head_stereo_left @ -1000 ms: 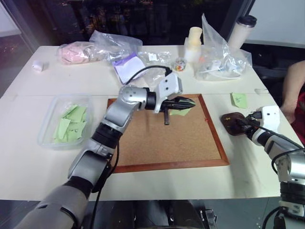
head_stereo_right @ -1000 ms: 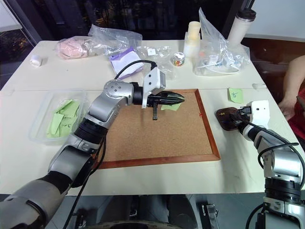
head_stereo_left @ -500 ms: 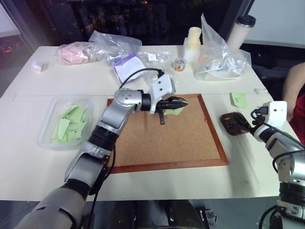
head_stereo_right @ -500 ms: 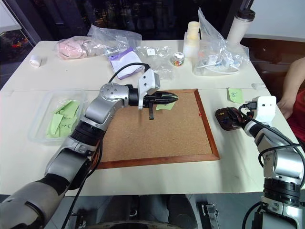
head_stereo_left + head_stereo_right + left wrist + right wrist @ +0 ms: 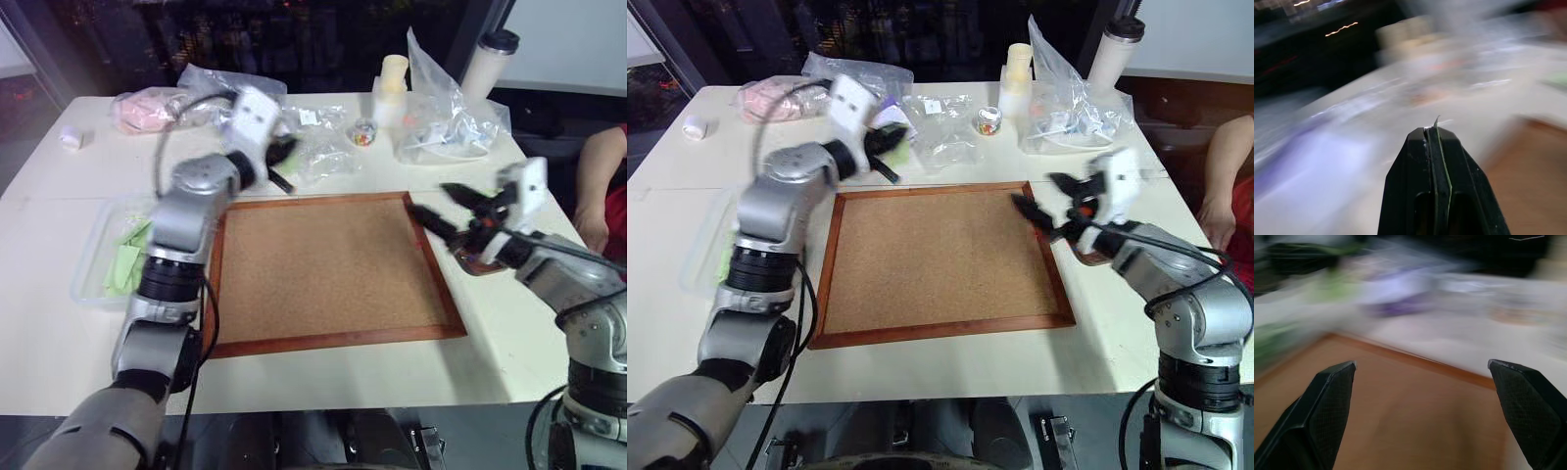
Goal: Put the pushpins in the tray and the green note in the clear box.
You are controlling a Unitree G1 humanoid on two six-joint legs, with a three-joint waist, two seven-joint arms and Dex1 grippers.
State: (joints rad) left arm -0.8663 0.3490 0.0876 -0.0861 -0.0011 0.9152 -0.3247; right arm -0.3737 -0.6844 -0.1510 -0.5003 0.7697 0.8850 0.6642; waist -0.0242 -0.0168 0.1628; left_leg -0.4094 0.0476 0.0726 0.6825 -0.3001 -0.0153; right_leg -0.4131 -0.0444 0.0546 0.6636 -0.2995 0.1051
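White table [image 5: 323, 377] bearing a bare corkboard [image 5: 328, 269] at centre. Clear box [image 5: 96, 257], at the corkboard's 9 o'clock, holds green notes. Left gripper [image 5: 890, 147], at the corkboard's 11 o'clock, jaws pressed together on the green note's thin edge [image 5: 1436, 147]. Right gripper [image 5: 446, 204], at 2 o'clock, jaws spread wide, empty. Tray [image 5: 470, 262] at 3 o'clock, partly hidden.

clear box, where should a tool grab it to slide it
On the clear box, pinch the rim of the outer long wall from above: it lies flat and shallow, so the thin upright wall is the one graspable edge, and the left arm covers the side toward the corkboard.
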